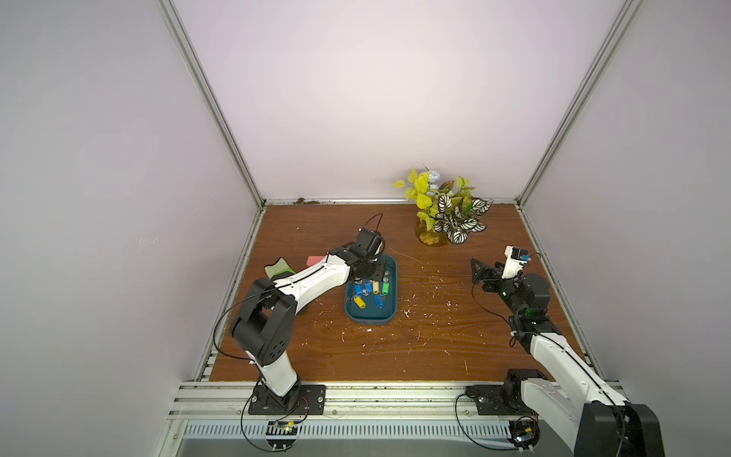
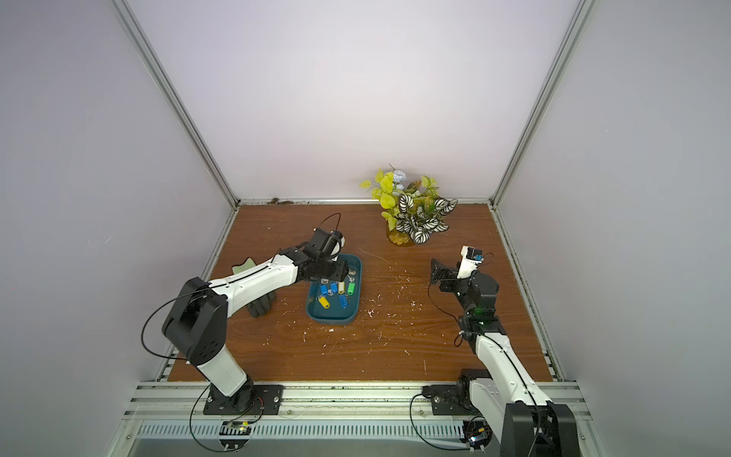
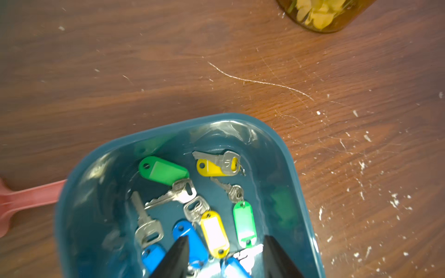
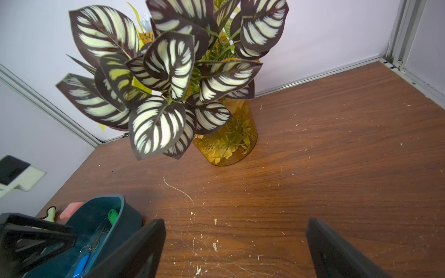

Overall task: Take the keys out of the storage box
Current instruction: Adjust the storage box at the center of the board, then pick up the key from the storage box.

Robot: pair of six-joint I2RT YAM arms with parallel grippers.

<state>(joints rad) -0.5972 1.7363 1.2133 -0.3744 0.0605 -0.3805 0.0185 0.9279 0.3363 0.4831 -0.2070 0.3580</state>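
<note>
The storage box (image 1: 372, 321) (image 2: 332, 319) is a dark teal tray at the table's left-middle. In it lie several keys (image 1: 372, 291) (image 2: 336, 291) with blue, yellow and green tags. My left gripper (image 1: 372, 272) (image 2: 343, 273) (image 3: 225, 243) reaches down into the box's far half. Its jaws stand apart, with a yellow tag (image 3: 214, 233) and blue tags lying between them; no grip shows. A green tag (image 3: 163, 169) and bare keys lie beyond the tips. My right gripper (image 1: 476, 271) (image 2: 435, 272) (image 4: 236, 231) hangs open over bare table at the right, holding nothing.
A pink scoop (image 1: 316, 260) (image 3: 29, 195) lies just left of the box, and a pale green item (image 1: 279, 266) beyond it. A potted plant (image 1: 447, 213) (image 4: 168, 84) in an amber vase (image 3: 322, 14) stands at the back. White specks dot the wooden table.
</note>
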